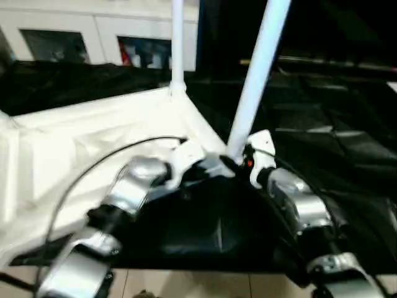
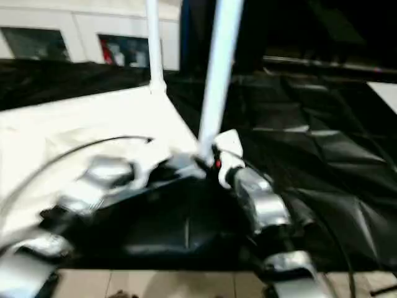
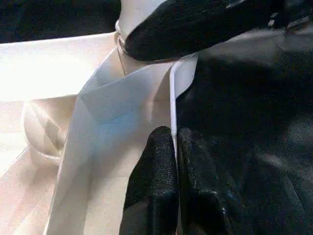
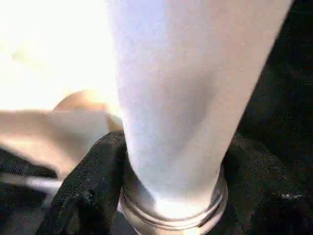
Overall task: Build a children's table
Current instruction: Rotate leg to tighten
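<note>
A: Where is the table top [image 1: 93, 136]?
B: It lies underside up on black sheeting [image 1: 322, 136], one leg [image 1: 177, 43] upright at the far corner.
A: And the jaws?
B: The right gripper [image 4: 171, 196] is clamped round the base of a second leg [image 1: 257, 74], tilted at the near corner. The left gripper [image 3: 176, 181] pinches the top's thin rim, fingers [image 3: 151, 181] nearly together.
A: Behind?
B: A white cabinet [image 1: 99, 31].
</note>
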Robot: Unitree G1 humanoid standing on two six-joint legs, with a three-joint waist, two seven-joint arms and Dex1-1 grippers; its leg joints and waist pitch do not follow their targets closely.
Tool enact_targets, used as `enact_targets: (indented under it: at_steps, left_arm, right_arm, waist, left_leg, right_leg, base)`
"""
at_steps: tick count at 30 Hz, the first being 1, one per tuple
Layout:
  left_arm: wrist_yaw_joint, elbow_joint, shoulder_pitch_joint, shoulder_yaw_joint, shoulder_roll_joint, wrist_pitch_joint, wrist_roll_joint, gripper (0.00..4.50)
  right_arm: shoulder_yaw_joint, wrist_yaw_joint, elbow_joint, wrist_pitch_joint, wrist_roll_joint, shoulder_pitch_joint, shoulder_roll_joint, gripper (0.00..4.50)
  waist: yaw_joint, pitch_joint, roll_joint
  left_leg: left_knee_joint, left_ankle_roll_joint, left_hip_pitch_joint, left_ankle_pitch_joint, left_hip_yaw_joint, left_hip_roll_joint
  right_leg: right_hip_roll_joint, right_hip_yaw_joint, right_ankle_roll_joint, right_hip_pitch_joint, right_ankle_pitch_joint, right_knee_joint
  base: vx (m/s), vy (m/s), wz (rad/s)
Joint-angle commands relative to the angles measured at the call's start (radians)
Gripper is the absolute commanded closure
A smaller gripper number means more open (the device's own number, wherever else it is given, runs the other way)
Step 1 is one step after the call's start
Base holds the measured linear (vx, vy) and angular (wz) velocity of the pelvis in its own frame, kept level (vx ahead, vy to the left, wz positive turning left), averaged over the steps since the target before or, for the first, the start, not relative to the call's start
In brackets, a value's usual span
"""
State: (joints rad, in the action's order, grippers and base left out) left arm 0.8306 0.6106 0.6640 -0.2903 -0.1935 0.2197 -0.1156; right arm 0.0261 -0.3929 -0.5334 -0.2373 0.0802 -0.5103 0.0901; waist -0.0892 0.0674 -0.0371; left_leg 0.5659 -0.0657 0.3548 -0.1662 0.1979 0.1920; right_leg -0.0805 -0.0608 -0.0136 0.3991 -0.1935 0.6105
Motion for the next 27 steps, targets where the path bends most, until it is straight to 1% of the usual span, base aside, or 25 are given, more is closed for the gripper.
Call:
enact_targets:
  at_steps: [1,2,3,5,6,7,8,9,10,11,12,13,15,16,17,18,19,20,21,22,23,24,25,26,27]
  left_arm:
    - [-0.071,0.037,-0.011,0.000,0.058,-0.022,0.027,4.50]
    - [-0.070,0.038,-0.011,-0.001,0.059,-0.023,0.026,4.50]
    - [-0.065,0.051,-0.004,-0.008,0.065,-0.033,0.013,4.50]
    - [-0.050,0.055,-0.002,-0.015,0.054,-0.041,0.001,4.50]
    - [-0.047,0.061,-0.001,-0.013,0.048,-0.044,-0.002,4.50]
    - [-0.040,0.063,-0.001,-0.011,0.038,-0.046,-0.004,4.50]
    - [-0.039,0.064,-0.001,-0.010,0.037,-0.047,-0.004,4.50]
    - [-0.024,0.062,-0.005,-0.009,0.021,-0.049,-0.004,4.50]
    - [-0.004,0.054,-0.011,-0.010,0.003,-0.053,-0.002,4.50]
    - [0.034,0.037,-0.024,-0.005,-0.021,-0.057,0.011,4.50]
    - [0.034,0.037,-0.024,-0.005,-0.021,-0.057,0.011,4.50]
    - [0.090,0.015,-0.040,0.000,-0.046,-0.072,0.031,4.50]
    - [0.123,0.003,-0.049,0.000,-0.062,-0.086,0.040,4.50]
    - [0.181,-0.016,-0.066,0.000,-0.091,-0.109,0.054,4.50]
    - [0.182,-0.017,-0.067,0.000,-0.091,-0.109,0.054,4.50]
    - [0.200,-0.022,-0.072,0.000,-0.100,-0.118,0.058,4.50]
    - [0.240,-0.041,-0.084,0.000,-0.115,-0.122,0.074,4.50]
    - [0.304,-0.079,-0.104,-0.001,-0.139,-0.115,0.105,4.50]
    - [0.305,-0.079,-0.104,-0.001,-0.139,-0.115,0.105,4.50]
    - [0.331,-0.096,-0.112,-0.003,-0.149,-0.109,0.119,4.50]
    - [0.364,-0.118,-0.122,-0.006,-0.160,-0.102,0.137,4.50]
    - [0.364,-0.118,-0.122,-0.006,-0.160,-0.102,0.137,4.50]
    - [0.364,-0.118,-0.122,-0.006,-0.160,-0.102,0.137,4.50]
    - [0.387,-0.137,-0.131,-0.007,-0.168,-0.092,0.150,4.50]
    - [0.414,-0.159,-0.140,-0.005,-0.176,-0.076,0.167,4.50]
  right_arm:
    - [0.032,0.014,-0.019,-0.029,0.004,0.005,-0.038,1.89]
    - [0.033,0.014,-0.018,-0.027,0.004,0.005,-0.039,1.89]
    - [0.047,0.003,-0.012,-0.007,0.005,0.007,-0.049,1.89]
    - [0.064,-0.036,0.010,0.018,0.007,0.013,-0.046,1.89]
    - [0.062,-0.054,0.025,0.023,0.010,0.017,-0.046,1.54]
    - [0.057,-0.080,0.040,0.027,0.021,0.019,-0.042,1.54]
    - [0.056,-0.085,0.043,0.027,0.024,0.020,-0.041,1.19]
    - [0.056,-0.125,0.062,0.022,0.037,0.020,-0.024,1.17]
    - [0.068,-0.162,0.074,0.025,0.035,0.018,0.002,1.08]
    - [0.090,-0.240,0.095,0.027,0.038,0.018,0.048,1.08]
    - [0.090,-0.240,0.095,0.027,0.038,0.018,0.048,0.79]
    - [0.114,-0.343,0.125,0.035,0.049,0.022,0.105,0.72]
    - [0.125,-0.397,0.142,0.043,0.053,0.025,0.137,0.72]
    - [0.141,-0.489,0.167,0.053,0.059,0.032,0.197,0.72]
    - [0.141,-0.491,0.167,0.053,0.059,0.032,0.199,0.72]
    - [0.144,-0.517,0.173,0.056,0.059,0.034,0.216,0.72]
    - [0.145,-0.556,0.177,0.060,0.059,0.034,0.247,0.72]
    - [0.141,-0.603,0.177,0.063,0.059,0.031,0.285,0.72]
    - [0.141,-0.604,0.177,0.063,0.059,0.031,0.286,0.72]
    - [0.137,-0.620,0.177,0.064,0.061,0.029,0.298,0.72]
    - [0.135,-0.637,0.176,0.064,0.063,0.027,0.311,0.72]
    - [0.135,-0.637,0.176,0.064,0.063,0.027,0.311,0.72]
    - [0.135,-0.637,0.176,0.064,0.063,0.027,0.311,0.72]
    - [0.136,-0.656,0.177,0.061,0.066,0.027,0.322,0.72]
    - [0.144,-0.672,0.181,0.061,0.069,0.029,0.333,0.72]
  waist:
    - [0.000,-0.054,-0.012]
    - [0.000,-0.054,-0.012]
    - [0.000,-0.054,-0.008]
    - [-0.001,-0.053,-0.010]
    - [-0.002,-0.053,-0.009]
    - [-0.002,-0.053,-0.009]
    - [-0.002,-0.053,-0.010]
    - [-0.003,-0.052,-0.009]
    - [-0.003,-0.053,-0.011]
    - [-0.003,-0.053,-0.012]
    - [0.000,-0.052,-0.014]
    - [0.001,-0.050,-0.016]
    - [-0.003,-0.053,-0.015]
    - [0.000,-0.051,-0.017]
    - [-0.003,-0.052,-0.018]
    - [-0.004,-0.053,-0.017]
    - [-0.005,-0.053,-0.017]
    - [-0.003,-0.053,-0.016]
    - [-0.003,-0.054,-0.016]
    - [-0.002,-0.053,-0.014]
    - [-0.002,-0.053,-0.015]
    - [-0.002,-0.054,-0.014]
    - [-0.002,-0.053,-0.015]
    - [-0.003,-0.053,-0.014]
    - [-0.004,-0.052,-0.014]
  left_leg:
    - [-0.065,0.011,-0.010,-0.234,-0.022,0.036]
    - [-0.065,0.018,-0.008,-0.226,-0.021,0.036]
    - [-0.064,0.023,-0.006,-0.221,-0.020,0.035]
    - [-0.064,0.026,-0.005,-0.227,-0.020,0.035]
    - [-0.065,0.027,-0.006,-0.231,-0.020,0.036]
    - [-0.065,0.027,-0.005,-0.233,-0.021,0.036]
    - [-0.066,0.027,-0.005,-0.237,-0.021,0.036]
    - [-0.066,0.030,-0.005,-0.241,-0.022,0.037]
    - [-0.065,0.033,-0.003,-0.240,-0.021,0.037]
    - [-0.066,0.039,-0.002,-0.235,-0.023,0.037]
    - [-0.065,0.045,0.003,-0.231,-0.022,0.036]
    - [-0.066,0.049,0.002,-0.231,-0.022,0.036]
    - [-0.061,0.054,0.000,-0.225,-0.022,0.038]
    - [-0.062,0.061,0.005,-0.208,-0.020,0.038]
    - [-0.061,0.065,0.004,-0.204,-0.020,0.038]
    - [-0.059,0.068,0.000,-0.193,-0.018,0.038]
    - [-0.059,0.069,0.001,-0.185,-0.018,0.039]
    - [-0.059,0.072,0.001,-0.181,-0.017,0.040]
    - [-0.058,0.073,0.001,-0.181,-0.018,0.041]
    - [-0.058,0.076,-0.001,-0.175,-0.016,0.041]
    - [-0.058,0.077,0.000,-0.172,-0.016,0.041]
    - [-0.058,0.079,0.000,-0.163,-0.016,0.043]
    - [-0.058,0.079,0.000,-0.160,-0.015,0.042]
    - [-0.057,0.079,-0.003,-0.165,-0.014,0.042]
    - [-0.058,0.078,-0.002,-0.166,-0.015,0.042]
  right_leg:
    - [-0.068,0.050,-0.132,-0.032,-0.321,-0.091]
    - [-0.068,0.050,-0.136,-0.034,-0.299,-0.089]
    - [-0.067,0.050,-0.138,-0.034,-0.282,-0.090]
    - [-0.068,0.049,-0.138,-0.036,-0.286,-0.090]
    - [-0.070,0.049,-0.137,-0.036,-0.295,-0.091]
    - [-0.070,0.049,-0.137,-0.036,-0.298,-0.091]
    - [-0.069,0.049,-0.135,-0.036,-0.306,-0.092]
    - [-0.069,0.048,-0.135,-0.037,-0.307,-0.092]
    - [-0.069,0.049,-0.133,-0.038,-0.300,-0.091]
    - [-0.068,0.047,-0.132,-0.040,-0.294,-0.090]
    - [-0.069,0.047,-0.129,-0.044,-0.292,-0.088]
    - [-0.069,0.047,-0.128,-0.041,-0.310,-0.092]
    - [-0.071,0.047,-0.131,-0.043,-0.308,-0.092]
    - [-0.069,0.049,-0.137,-0.042,-0.284,-0.088]
    - [-0.069,0.048,-0.136,-0.043,-0.291,-0.089]
    - [-0.069,0.049,-0.145,-0.041,-0.271,-0.087]
    - [-0.067,0.048,-0.152,-0.042,-0.258,-0.084]
    - [-0.067,0.048,-0.163,-0.041,-0.239,-0.082]
    - [-0.068,0.047,-0.168,-0.042,-0.231,-0.080]
    - [-0.065,0.048,-0.181,-0.039,-0.214,-0.078]
    - [-0.065,0.048,-0.187,-0.040,-0.207,-0.076]
    - [-0.065,0.047,-0.194,-0.040,-0.190,-0.074]
    - [-0.064,0.047,-0.197,-0.040,-0.184,-0.074]
    - [-0.064,0.047,-0.201,-0.039,-0.185,-0.075]
    - [-0.065,0.047,-0.202,-0.040,-0.188,-0.074]
  base:
    - [0.000,0.000,0.00]
    - [0.000,0.000,0.00]
    - [0.000,0.000,0.00]
    - [0.000,0.000,0.00]
    - [0.000,0.000,0.00]
    - [0.000,0.000,0.00]
    - [0.000,0.000,0.00]
    - [0.000,0.000,0.00]
    - [0.000,0.000,0.00]
    - [0.000,0.000,0.00]
    - [0.000,0.000,0.00]
    - [0.000,0.000,0.00]
    - [0.000,0.000,0.00]
    - [0.000,0.000,0.00]
    - [0.000,0.000,0.00]
    - [0.000,0.000,0.00]
    - [0.000,0.000,0.00]
    - [0.000,0.000,0.00]
    - [0.000,0.000,0.00]
    - [0.000,0.000,0.00]
    - [0.000,0.000,0.00]
    - [0.000,0.000,0.00]
    - [0.000,0.000,0.00]
    - [0.000,0.000,0.00]
    - [0.000,0.000,0.00]
